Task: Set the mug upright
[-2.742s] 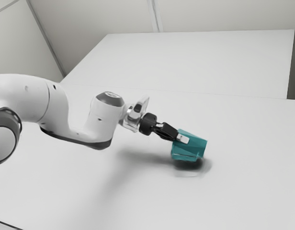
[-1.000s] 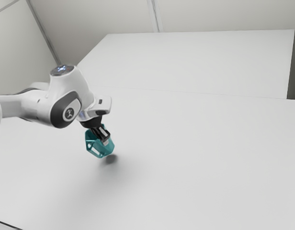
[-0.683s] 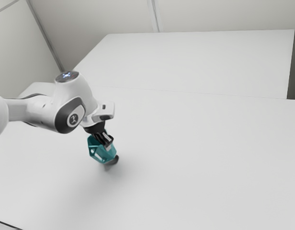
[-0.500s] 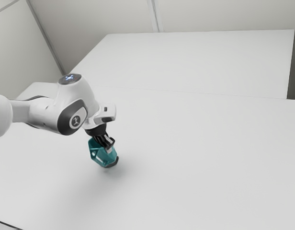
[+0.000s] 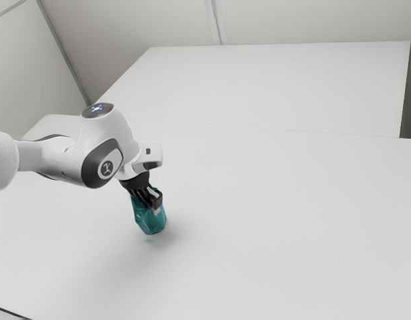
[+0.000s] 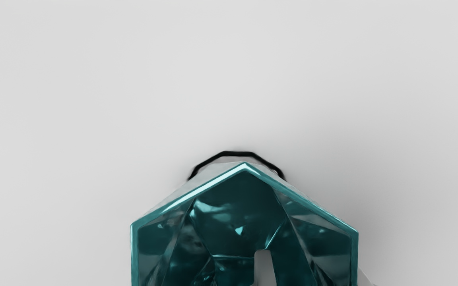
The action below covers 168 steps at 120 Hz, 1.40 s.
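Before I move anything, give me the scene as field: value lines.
object: faceted teal mug
pose: near upright, mouth up; slight lean can't be ruled out
hand: at the mug's rim, open
fingers: one tip inside the mug, one outside
support: white table; flat contact unclear
handle: can't make out

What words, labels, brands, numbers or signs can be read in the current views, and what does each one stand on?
No word, brand or number is readable.
Side cap of the arm: a small pale mark, too small to read.
Top cap of the arm: a bluish lit mark, too small to make out.
Mug: no lettering on the faces that show.
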Motion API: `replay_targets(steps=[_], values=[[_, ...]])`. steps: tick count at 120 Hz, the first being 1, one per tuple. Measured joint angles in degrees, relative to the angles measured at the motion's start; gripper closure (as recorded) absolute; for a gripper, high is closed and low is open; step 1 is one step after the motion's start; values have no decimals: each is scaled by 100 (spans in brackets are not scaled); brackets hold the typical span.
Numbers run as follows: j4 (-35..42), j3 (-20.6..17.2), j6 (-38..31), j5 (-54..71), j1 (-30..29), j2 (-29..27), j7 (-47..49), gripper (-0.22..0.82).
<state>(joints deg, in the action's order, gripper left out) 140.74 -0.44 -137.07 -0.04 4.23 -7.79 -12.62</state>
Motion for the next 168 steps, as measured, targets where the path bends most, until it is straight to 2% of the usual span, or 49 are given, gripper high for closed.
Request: replay_targets(steps=[24, 50, 74, 129, 168], values=[[-12, -58, 10, -276, 79, -248, 6, 24], [-155, -243, 181, -404, 14, -638, -1, 10], [-1291, -263, 1195, -540, -72, -462, 30, 5], [-3864, -240, 3450, -526, -145, 545, 299, 2], [-5093, -229, 4636, -417, -232, 738, 408, 2]])
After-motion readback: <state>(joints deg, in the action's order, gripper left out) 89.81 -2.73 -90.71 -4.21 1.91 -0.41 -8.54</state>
